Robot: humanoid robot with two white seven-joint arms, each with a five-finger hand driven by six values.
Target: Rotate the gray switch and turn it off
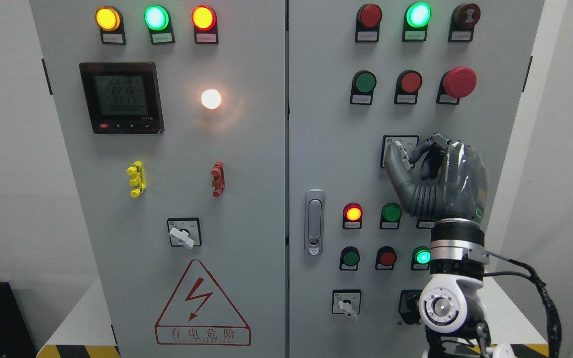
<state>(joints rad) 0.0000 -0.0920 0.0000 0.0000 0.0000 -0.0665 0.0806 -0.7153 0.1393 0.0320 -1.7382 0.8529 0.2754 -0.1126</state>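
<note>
The gray switch sits on a white-labelled plate (391, 144) at the middle of the right cabinet door; its knob is mostly hidden behind my hand. My right hand (416, 151) rises from the lower right and is pressed up to that plate. The thumb (397, 161) lies on the left of the knob and the curled fingers (433, 144) on its right, pinched on it. My left arm does not show.
Other rotary switches: one on the left door (183, 233), one at the lower right door (347, 303), and a dark one (407, 304) partly behind my wrist. Indicator lamps and push buttons surround the hand, a red mushroom button (459, 82) above it. The door handle (314, 222) is to the left.
</note>
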